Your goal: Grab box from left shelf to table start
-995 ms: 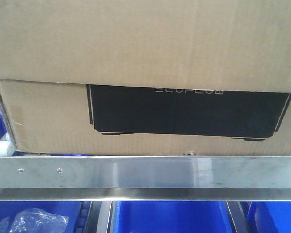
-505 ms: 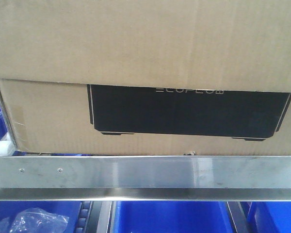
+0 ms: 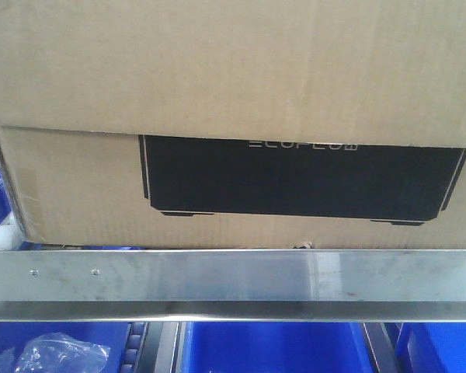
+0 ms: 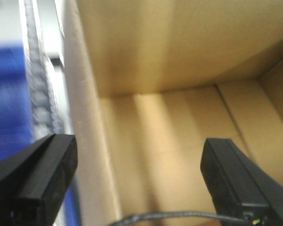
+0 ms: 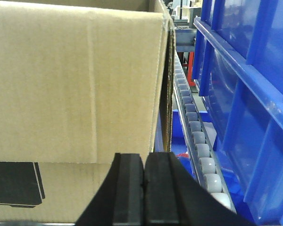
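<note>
The box point(image 3: 70, 186) is seen resting on the left shelf point(image 3: 233, 284), just behind the silver front rail. In the front view, no shift from its place of a second ago can be made out. Its black panel point(image 3: 295, 183) is partly covered by a flap point(image 3: 233, 62) folded down over the front face, and the pale lettering is cut off along the flap's edge, as before.

The left gripper point(image 4: 139, 162) is spread wide across the box's left wall, with one finger point(image 4: 42, 179) outside and the other inside the carton. Whether either touches the cardboard cannot be told. The right gripper point(image 5: 144, 165) is pressed together with nothing between its fingers, near the box's right front corner.

A roller track point(image 5: 198, 141) and blue bins point(image 5: 245, 94) are shown to its right. Below the rail, a crumpled plastic bag point(image 3: 58, 353) is seen in a bin, unchanged.
</note>
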`<state>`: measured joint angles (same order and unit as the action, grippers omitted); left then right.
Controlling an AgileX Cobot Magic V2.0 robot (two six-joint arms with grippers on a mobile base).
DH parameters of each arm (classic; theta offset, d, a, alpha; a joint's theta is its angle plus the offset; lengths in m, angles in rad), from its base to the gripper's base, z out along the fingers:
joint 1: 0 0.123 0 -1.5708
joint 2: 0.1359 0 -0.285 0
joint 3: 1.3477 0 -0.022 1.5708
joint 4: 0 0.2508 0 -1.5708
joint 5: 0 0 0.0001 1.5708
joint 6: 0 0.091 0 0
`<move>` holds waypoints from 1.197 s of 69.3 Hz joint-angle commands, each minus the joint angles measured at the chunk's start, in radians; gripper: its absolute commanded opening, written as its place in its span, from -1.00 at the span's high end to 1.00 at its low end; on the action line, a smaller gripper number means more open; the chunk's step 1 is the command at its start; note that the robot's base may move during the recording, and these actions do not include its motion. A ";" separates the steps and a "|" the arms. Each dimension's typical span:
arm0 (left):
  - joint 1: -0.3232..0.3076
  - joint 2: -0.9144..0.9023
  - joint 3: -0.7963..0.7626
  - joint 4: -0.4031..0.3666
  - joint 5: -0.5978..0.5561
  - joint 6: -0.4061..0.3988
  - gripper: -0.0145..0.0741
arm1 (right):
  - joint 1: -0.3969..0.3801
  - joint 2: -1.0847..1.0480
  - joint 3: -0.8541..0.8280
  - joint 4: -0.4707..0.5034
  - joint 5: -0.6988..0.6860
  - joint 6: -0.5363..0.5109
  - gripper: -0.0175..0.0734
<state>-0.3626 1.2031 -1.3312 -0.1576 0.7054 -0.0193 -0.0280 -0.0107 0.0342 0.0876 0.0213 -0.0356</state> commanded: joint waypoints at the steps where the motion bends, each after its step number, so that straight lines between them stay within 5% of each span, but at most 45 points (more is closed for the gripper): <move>1: 0.011 0.028 -0.108 -0.026 0.004 -0.032 -0.33 | 0.000 -0.010 0.000 -0.001 -0.102 -0.008 0.51; 18: 0.012 0.175 -0.229 -0.021 0.144 -0.046 -0.33 | 0.000 -0.010 -0.103 0.020 -0.056 0.002 0.51; 32: 0.012 0.219 -0.230 0.021 0.153 -0.046 -0.33 | 0.000 0.007 -0.293 -0.016 0.099 0.001 0.49; 39: 0.012 0.228 -0.230 0.043 0.153 -0.048 -0.33 | 0.000 0.047 -0.373 -0.020 0.147 0.001 0.27; 57: 0.012 0.231 -0.230 0.064 0.152 -0.048 -0.33 | 0.000 0.238 -0.577 -0.020 0.318 0.001 -0.74; 83: 0.012 0.231 -0.230 0.066 0.152 -0.048 -0.33 | 0.000 0.641 -0.975 -0.020 0.635 0.001 -0.76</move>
<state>-0.3538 1.4664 -1.5247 -0.0876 0.9109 -0.0555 -0.0280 0.5378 -0.8282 0.0779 0.6672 -0.0314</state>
